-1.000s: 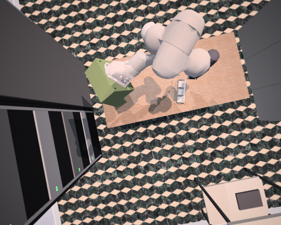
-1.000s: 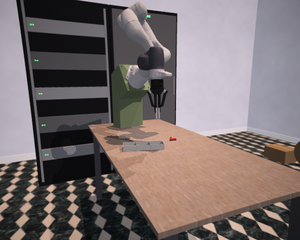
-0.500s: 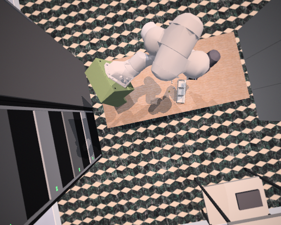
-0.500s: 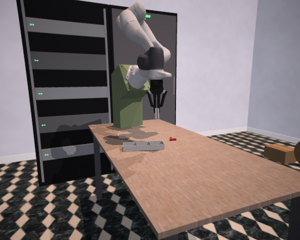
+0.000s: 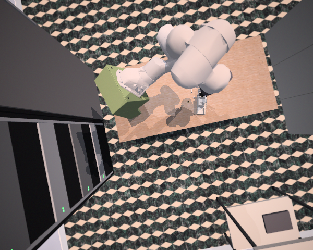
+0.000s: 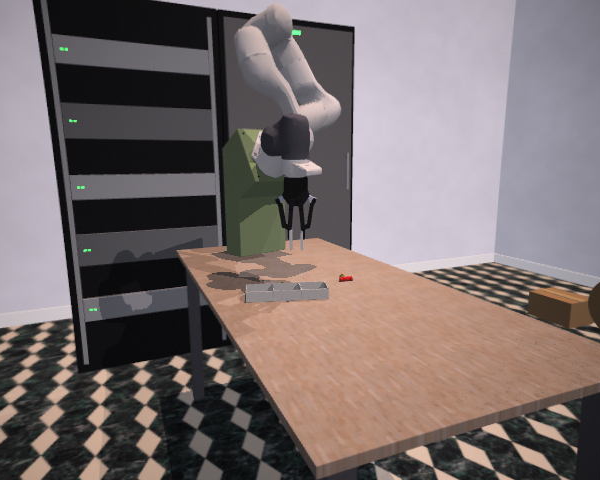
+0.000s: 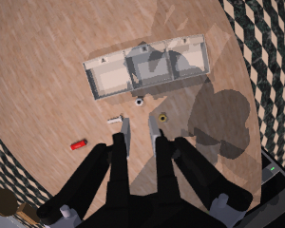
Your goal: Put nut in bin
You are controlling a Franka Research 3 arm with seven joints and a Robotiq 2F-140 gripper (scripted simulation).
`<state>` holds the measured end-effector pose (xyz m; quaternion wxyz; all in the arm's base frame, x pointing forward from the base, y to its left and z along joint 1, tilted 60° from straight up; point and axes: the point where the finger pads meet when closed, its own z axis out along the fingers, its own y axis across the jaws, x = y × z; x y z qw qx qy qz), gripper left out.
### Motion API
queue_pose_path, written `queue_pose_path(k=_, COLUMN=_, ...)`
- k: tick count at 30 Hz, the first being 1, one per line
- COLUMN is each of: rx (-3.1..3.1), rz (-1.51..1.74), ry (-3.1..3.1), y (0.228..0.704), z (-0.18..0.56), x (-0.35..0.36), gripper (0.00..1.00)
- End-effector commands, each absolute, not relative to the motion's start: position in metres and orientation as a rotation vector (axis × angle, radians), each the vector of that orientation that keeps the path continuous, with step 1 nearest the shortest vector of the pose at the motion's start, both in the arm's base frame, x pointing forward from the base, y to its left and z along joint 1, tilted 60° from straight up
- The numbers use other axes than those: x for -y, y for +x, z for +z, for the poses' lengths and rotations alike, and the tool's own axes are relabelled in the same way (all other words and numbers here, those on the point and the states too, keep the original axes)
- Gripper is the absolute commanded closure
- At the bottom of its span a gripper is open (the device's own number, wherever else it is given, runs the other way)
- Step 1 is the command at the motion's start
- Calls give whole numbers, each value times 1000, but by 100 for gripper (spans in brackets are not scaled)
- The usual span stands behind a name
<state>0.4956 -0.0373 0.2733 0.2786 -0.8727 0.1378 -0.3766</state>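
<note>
A grey tray of three bins (image 7: 148,66) lies on the wooden table; it also shows in the side view (image 6: 286,291) and in the overhead view (image 5: 201,105). I cannot read the bin letters. A small silver nut (image 7: 139,102) and a brass-coloured nut (image 7: 161,116) lie on the table just beside the tray. The brass-coloured nut also shows in the overhead view (image 5: 188,101). My gripper (image 7: 139,125) hangs fingers down above the table near these nuts, a little apart from the tray, and also shows in the side view (image 6: 295,248). Its fingers stand slightly apart with nothing between them.
A small red part (image 7: 78,144) lies on the table to one side; it also shows in the side view (image 6: 346,277). A small grey part (image 7: 115,120) lies by my left fingertip. A green block (image 6: 251,196) holds the arm's base at the table's far end.
</note>
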Motion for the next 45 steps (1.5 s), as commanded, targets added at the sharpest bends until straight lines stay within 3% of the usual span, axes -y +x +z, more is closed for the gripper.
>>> queue_pose_path(k=1, rx=-513, rz=-1009, ry=-2264, y=503, z=270, x=36, gripper=81)
queue_pose_path(k=13, rx=-738, rz=-851, ry=-2148, y=514, z=175, x=35, gripper=81)
queue_pose_path(k=45, rx=-911, rz=-863, ry=-2028, y=511, z=170, x=35, gripper=81)
